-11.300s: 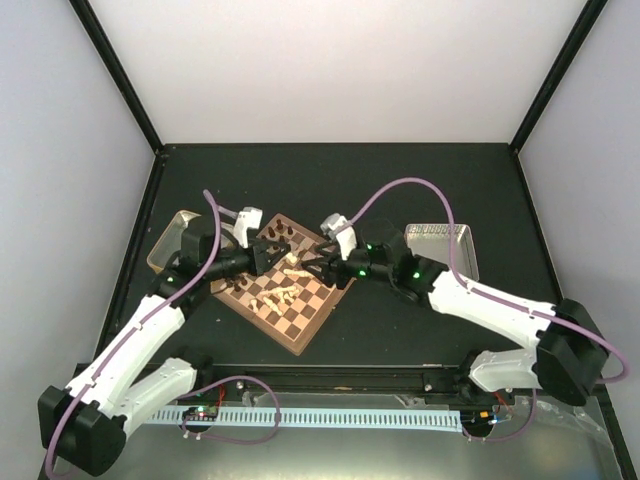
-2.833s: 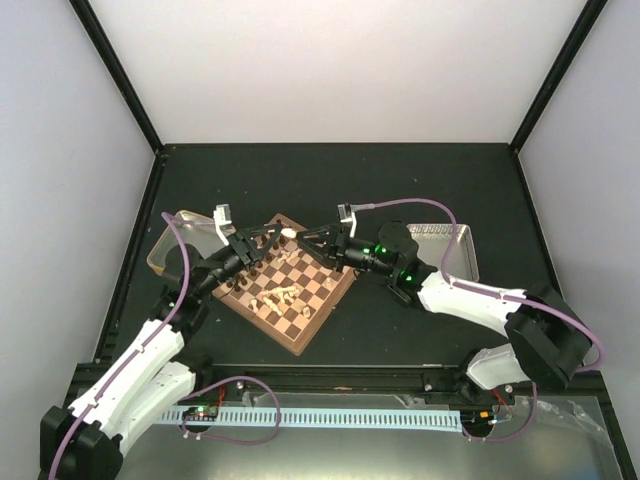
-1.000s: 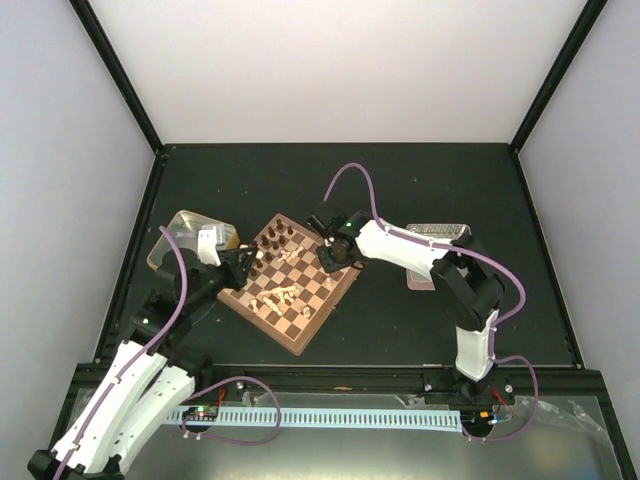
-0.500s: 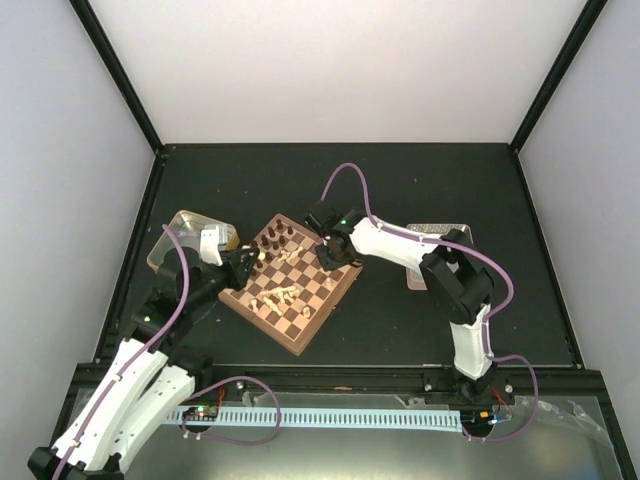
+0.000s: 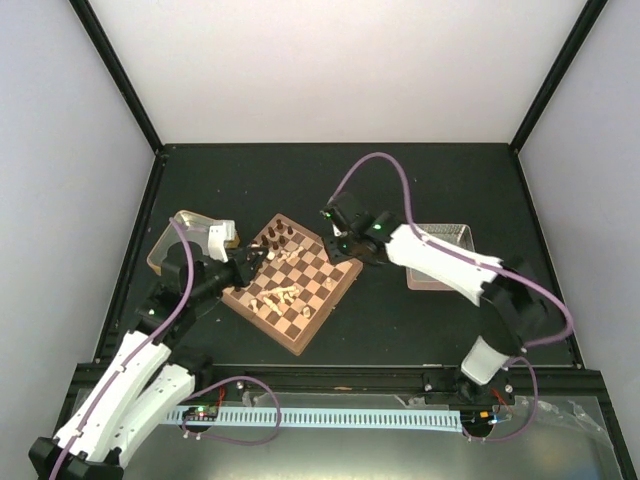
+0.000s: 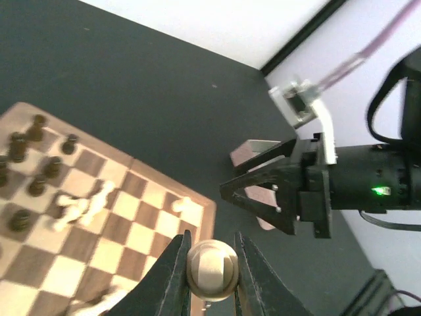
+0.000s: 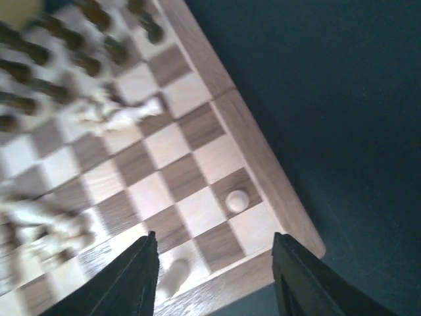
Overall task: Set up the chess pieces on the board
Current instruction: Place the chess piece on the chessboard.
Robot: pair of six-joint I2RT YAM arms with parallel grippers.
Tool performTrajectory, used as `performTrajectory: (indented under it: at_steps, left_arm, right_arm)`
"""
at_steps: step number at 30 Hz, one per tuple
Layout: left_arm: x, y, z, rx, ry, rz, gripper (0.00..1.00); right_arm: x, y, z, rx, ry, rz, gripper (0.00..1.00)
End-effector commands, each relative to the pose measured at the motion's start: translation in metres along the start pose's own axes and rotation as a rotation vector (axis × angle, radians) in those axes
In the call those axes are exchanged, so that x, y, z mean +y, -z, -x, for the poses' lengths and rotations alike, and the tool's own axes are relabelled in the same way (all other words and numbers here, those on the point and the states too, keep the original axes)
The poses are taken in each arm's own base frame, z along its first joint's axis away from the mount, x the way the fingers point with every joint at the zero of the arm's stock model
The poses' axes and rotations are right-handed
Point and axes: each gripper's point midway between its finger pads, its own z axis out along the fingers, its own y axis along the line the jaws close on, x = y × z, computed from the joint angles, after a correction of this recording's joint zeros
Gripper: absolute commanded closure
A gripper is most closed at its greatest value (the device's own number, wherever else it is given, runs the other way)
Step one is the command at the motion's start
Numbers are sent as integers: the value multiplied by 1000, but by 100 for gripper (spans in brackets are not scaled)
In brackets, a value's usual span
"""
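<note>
The board (image 5: pixel 322 277) lies turned like a diamond on the black table. Dark chess pieces (image 5: pixel 280 238) stand along its far left side, and several pale ones (image 5: pixel 285 293) lie toppled in the middle. My left gripper (image 5: pixel 250 262) hovers over the board's left part, shut on a pale cream piece (image 6: pixel 212 270) seen from its round base. Above the board's right corner my right gripper (image 5: pixel 338 247) stands open with nothing between its fingers. Beneath it a pale pawn (image 7: pixel 237 199) stands on a dark square by the rim. In the left wrist view the right gripper (image 6: pixel 227 174) hangs spread beyond the board (image 6: pixel 141 197).
A gold-tan metal tray (image 5: pixel 180 232) sits left of the board behind my left arm. A pinkish rectangular tray (image 5: pixel 445 262) lies to the right, partly under my right arm. Black frame posts bound the table.
My right gripper has come lower over the board's right corner, with the pale pawn standing there. The left gripper has closed on the pale piece and moved a little left.
</note>
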Motion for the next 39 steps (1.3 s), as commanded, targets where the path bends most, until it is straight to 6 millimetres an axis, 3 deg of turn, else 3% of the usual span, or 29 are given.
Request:
performTrajectory:
  at_steps: [1, 7, 12, 23, 33, 39]
  left_arm:
    - [-53, 5, 28, -24, -10, -223, 98]
    - [-99, 7, 37, 50, 3, -443, 98]
    - [-124, 7, 39, 97, 33, -569, 98]
    - [-152, 4, 39, 155, 46, -657, 98]
    - [-139, -6, 32, 167, 47, -595, 98]
    - [-132, -8, 29, 165, 30, -556, 98]
  right_arm:
    - [30, 51, 16, -206, 78, 240, 49]
    - [65, 113, 8, -427, 215, 530, 37]
    - [85, 152, 4, -527, 314, 632, 32]
    - [88, 170, 16, -581, 338, 620, 35]
    - [100, 186, 27, -602, 384, 628, 49]
    - [109, 190, 25, -592, 438, 648, 63]
